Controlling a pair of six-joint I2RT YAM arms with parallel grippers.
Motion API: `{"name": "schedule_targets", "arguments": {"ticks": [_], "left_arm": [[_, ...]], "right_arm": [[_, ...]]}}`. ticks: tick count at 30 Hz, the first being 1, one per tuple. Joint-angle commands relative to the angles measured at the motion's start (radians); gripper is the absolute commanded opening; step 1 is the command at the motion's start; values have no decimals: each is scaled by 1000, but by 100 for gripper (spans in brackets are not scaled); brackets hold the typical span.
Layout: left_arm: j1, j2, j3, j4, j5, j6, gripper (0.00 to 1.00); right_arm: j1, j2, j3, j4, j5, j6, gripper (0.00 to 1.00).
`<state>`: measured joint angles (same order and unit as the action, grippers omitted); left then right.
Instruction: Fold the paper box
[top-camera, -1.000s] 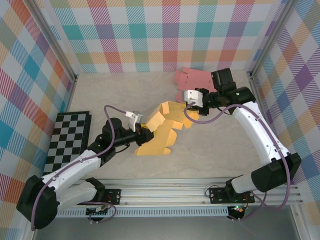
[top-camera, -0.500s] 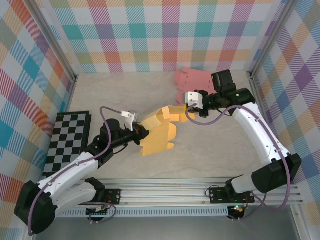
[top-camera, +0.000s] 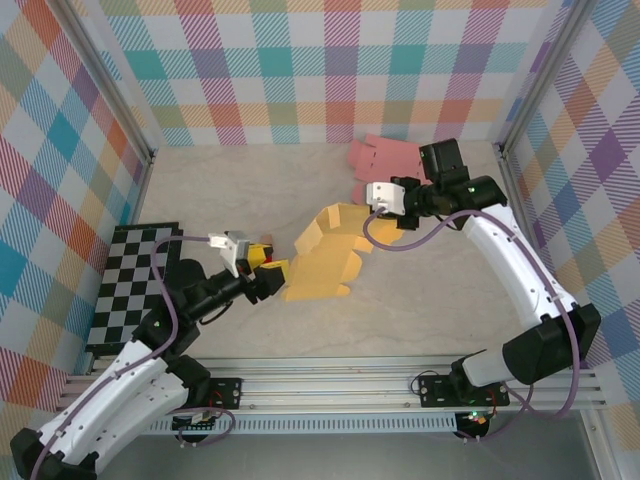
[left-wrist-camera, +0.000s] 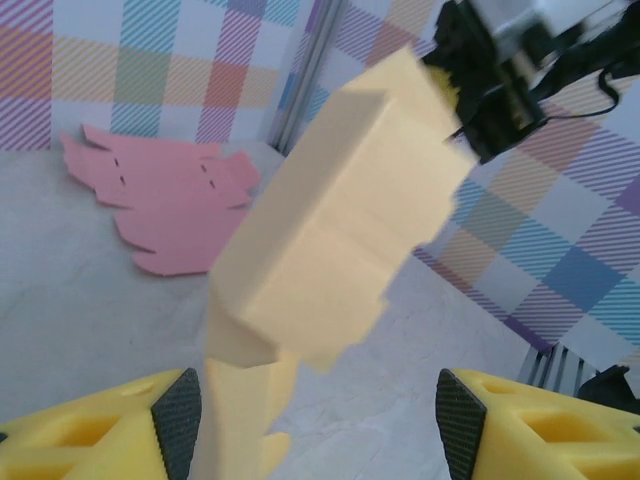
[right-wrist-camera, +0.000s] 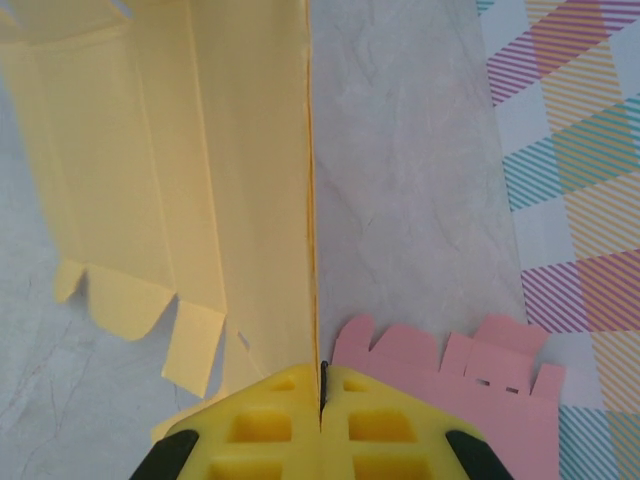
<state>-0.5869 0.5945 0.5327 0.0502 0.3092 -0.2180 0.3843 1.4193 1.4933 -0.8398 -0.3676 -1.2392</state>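
The right gripper (right-wrist-camera: 321, 388) is closed tight on one edge of the yellow paper box (top-camera: 325, 262), half-folded at the middle of the table (top-camera: 450, 285). The left gripper (left-wrist-camera: 320, 402) stands wide open at its left edge, gripping nothing. A pink cutout (top-camera: 388, 155) lies behind.

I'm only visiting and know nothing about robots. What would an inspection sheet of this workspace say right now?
Surface: pale marbled tabletop, mostly bare.
Job's things: yellow paper box blank, partly folded, one end raised off the table.
Clutter: flat pink paper box blank at the back; black-and-white checkered board at the left.
Hands: left hand open, nothing between its fingers; right hand shut on the yellow blank's edge.
Cables: purple cables loop loosely along both arms.
Surroundings: colourful plaid walls on three sides; metal rail at the near edge.
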Motion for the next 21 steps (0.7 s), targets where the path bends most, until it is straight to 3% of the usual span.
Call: {"name": "schedule_targets", "arguments": {"ticks": [1, 4, 5, 11, 21], "left_arm": [[-7, -11, -10, -41, -62, 22, 63], [-7, 38, -24, -26, -217, 15, 59], [-7, 64, -28, -4, -219, 21, 59], [-7, 267, -31, 143, -126, 57, 57], [-7, 371, -82, 232, -38, 91, 57]], "right_arm": [[30, 22, -40, 6, 40, -50, 0], [53, 29, -87, 28, 43, -66, 0], [61, 32, -100, 35, 49, -73, 0], [100, 84, -161, 90, 105, -106, 0], [153, 136, -290, 307, 190, -84, 0]]}}
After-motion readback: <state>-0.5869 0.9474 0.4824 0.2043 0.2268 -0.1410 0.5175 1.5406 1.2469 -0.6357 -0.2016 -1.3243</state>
